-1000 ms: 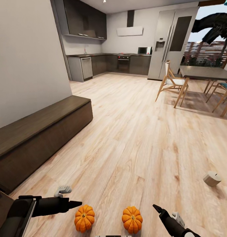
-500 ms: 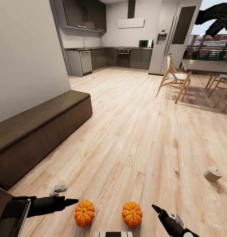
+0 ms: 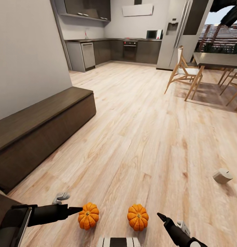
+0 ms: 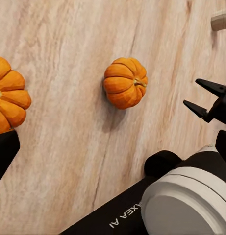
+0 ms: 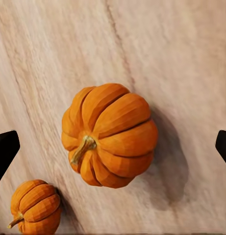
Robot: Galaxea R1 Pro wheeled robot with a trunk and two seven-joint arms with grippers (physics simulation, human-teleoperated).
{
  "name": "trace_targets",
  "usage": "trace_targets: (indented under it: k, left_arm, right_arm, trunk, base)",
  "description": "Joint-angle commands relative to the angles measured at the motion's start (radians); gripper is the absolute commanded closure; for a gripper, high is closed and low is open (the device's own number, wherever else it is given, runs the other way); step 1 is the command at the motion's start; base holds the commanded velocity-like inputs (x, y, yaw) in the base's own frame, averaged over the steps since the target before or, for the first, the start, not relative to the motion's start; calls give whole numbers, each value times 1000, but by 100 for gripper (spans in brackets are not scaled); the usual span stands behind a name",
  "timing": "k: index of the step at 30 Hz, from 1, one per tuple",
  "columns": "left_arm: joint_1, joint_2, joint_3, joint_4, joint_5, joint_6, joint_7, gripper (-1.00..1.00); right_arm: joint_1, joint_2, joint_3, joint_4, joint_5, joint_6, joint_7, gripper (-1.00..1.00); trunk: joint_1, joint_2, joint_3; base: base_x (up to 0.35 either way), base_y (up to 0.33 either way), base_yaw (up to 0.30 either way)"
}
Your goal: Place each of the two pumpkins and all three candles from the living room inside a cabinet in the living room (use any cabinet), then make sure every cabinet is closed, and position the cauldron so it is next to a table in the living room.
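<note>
With both jaws spread and empty, the two ribbed orange pumpkins (image 3: 88, 215) (image 3: 138, 216) sit loose on the pale plank floor (image 3: 142, 137), so an off-centre pinch by the right gripper (image 5: 113, 147) could roll one away.

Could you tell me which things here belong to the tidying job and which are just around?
Job:
left pumpkin
right pumpkin
candle
cabinet, closed

Around:
dining table
chair
fridge
microwave
oven
</note>
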Motion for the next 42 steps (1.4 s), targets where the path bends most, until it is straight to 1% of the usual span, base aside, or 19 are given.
trace_targets:
  k: [1,2,3,5,6,7,8,10,11,14,17,27,31,37,39,42]
  left_arm:
    - [0,3,0,-1,0,0,-26,-100]
    - [0,12,0,-1,0,0,-68,-100]
    - [0,19,0,-1,-1,0,-96,-100]
    - [0,55,0,-2,-6,0,-254,-100]
    - [0,70,0,-2,-8,0,-315,-100]
    - [0,83,0,-2,-9,0,-356,-100]
    - [0,94,0,-2,-8,0,-375,-100]
    - [0,111,2,-2,-6,0,-375,-100]
    - [0,120,17,-2,-4,0,-375,-100]
    - [0,126,54,-2,-1,0,-375,-100]
    - [0,128,67,-2,1,0,-375,-100]
    - [0,124,69,-2,2,0,-375,-100]
    - [0,124,69,-2,2,0,-375,-100]
    - [0,124,69,-2,2,0,-375,-100]
    - [0,124,69,-2,2,0,-375,-100]
    - [0,123,69,-2,2,0,-375,-100]
  right_arm:
    - [0,3,2,-2,0,0,0,-100]
    - [-1,8,4,-3,0,0,0,-100]
    - [-1,10,4,-4,0,0,0,-100]
    - [-15,14,6,-13,-1,4,2,-100]
    - [-26,17,8,-16,-2,5,7,-100]
    - [-35,25,10,-18,-2,5,11,-100]
    - [-43,37,14,-20,0,6,14,-100]
    - [-59,56,33,-22,14,7,17,-100]
    - [-66,62,46,-22,25,7,18,-100]
    - [-71,64,57,-22,35,8,20,-100]
    - [-72,62,60,-21,38,8,20,-100]
    - [-72,58,59,-19,39,8,20,-100]
    - [-72,58,59,-19,39,8,21,-100]
    - [-72,58,60,-19,39,8,22,-100]
    - [-72,58,60,-19,39,8,30,-100]
    - [-73,58,60,-17,40,7,61,-100]
  trunk:
    - [0,0,-4]
    - [1,-1,-8]
    - [1,-1,-12]
    - [2,-1,-19]
    - [3,-1,-23]
    - [3,-2,-27]
    - [4,-2,-31]
    - [4,-2,-39]
    - [5,-3,-43]
    - [6,-3,-54]
    - [8,-4,-66]
    - [12,-6,-105]
    - [12,-6,-105]
    - [15,-8,-128]
    - [16,-8,-135]
    - [17,-9,-147]
  base:
    - [0,0,0]
    - [0,0,0]
    - [0,0,0]
    - [0,0,0]
    - [0,0,0]
    - [0,0,0]
    - [0,0,0]
    - [0,0,0]
    - [0,0,0]
    - [0,0,0]
    - [0,0,0]
    - [0,0,0]
    - [0,0,0]
    - [0,0,0]
    - [0,0,0]
    - [0,0,0]
